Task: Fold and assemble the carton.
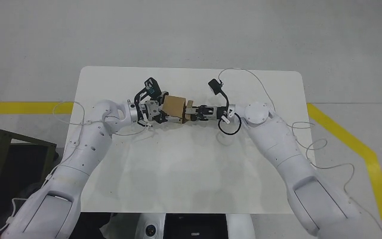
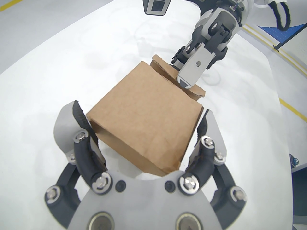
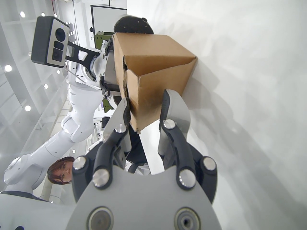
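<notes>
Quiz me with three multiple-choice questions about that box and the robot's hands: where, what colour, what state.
1. Where is the carton? A. on the floor; B. between the left gripper and the right gripper, over the table; C. on a shelf.
2. Its colour? A. white; B. blue; C. brown.
3. The left gripper is: A. shut on the carton's sides; B. open, not gripping it; C. holding a cable.
Answers: 1 B, top view shows a gripper at each end; 2 C, plain brown cardboard; 3 B, its fingers are spread wide.
</notes>
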{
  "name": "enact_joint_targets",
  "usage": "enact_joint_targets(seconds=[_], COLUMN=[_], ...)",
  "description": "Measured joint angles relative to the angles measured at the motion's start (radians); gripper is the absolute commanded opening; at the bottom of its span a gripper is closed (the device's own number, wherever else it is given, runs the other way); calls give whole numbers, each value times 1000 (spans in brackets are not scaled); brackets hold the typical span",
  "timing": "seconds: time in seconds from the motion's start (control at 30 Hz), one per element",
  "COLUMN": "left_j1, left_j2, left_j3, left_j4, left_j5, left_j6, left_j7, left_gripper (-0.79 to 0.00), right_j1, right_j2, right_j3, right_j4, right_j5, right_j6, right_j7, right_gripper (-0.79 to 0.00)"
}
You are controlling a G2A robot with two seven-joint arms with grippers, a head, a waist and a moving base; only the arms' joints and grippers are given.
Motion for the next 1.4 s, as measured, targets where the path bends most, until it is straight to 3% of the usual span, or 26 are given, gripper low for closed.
enact_joint_targets(seconds=[0.47, 0.6, 0.77, 0.97, 1.1, 1.3, 1.4], left_j1=[6, 7, 8, 7, 6, 4, 3], left_j2=[1, 1, 1, 1, 1, 0, 0], left_j3=[-1, -1, 1, 0, 1, 1, 1], left_j4=[-10, -11, -9, -8, -6, -4, -3], left_j5=[-3, -8, -8, -6, -7, -7, -7], left_j6=[-2, -3, -3, -2, -3, 1, 0], left_j7=[-5, -10, -14, -17, -17, -19, -18], left_gripper=[0, 0, 0, 0, 0, 0, 0], right_j1=[26, 33, 37, 33, 22, -2, -14], right_j2=[-17, -22, -22, -10, 0, 13, 22], right_j3=[-18, -24, -15, 10, 28, 56, 72], right_j4=[6, 16, 31, 25, 2, -29, -46], right_j5=[-31, -33, -33, -39, -40, -39, -51], right_j6=[3, -10, -48, -73, -68, -60, -53], right_j7=[-13, -4, -5, -3, 9, 0, -21], right_gripper=[-591, -557, -459, -505, -483, -551, -699])
